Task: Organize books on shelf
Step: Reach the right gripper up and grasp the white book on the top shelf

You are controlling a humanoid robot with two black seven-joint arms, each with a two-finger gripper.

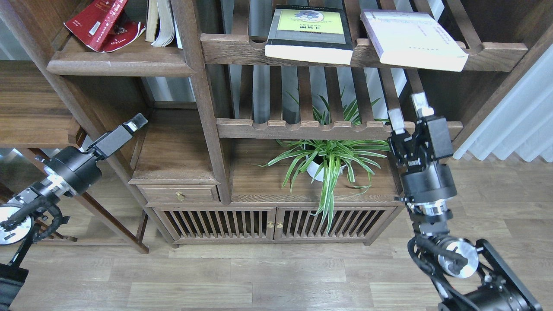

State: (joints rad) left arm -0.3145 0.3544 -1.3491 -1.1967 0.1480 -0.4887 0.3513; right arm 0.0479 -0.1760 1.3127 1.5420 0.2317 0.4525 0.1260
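Note:
The red book (101, 23) lies tilted on the solid dark shelf (121, 67) at the top left. The black book with the yellow-green panel (310, 32) and the white-lavender book (412, 39) lie flat on the upper slatted rack, overhanging its front rail. My left gripper (135, 123) points up and right, well below the solid shelf, empty; its fingers cannot be told apart. My right gripper (408, 113) is open and empty, its fingers pointing up at the lower rack's right end, below the white-lavender book.
A pale open book (162, 21) stands beside the red one. A potted spider plant (328, 160) sits under the lower slatted rack (302, 128). A drawer (179, 194) and slatted cabinet doors (242, 224) are below. A curtain (514, 121) hangs at the right.

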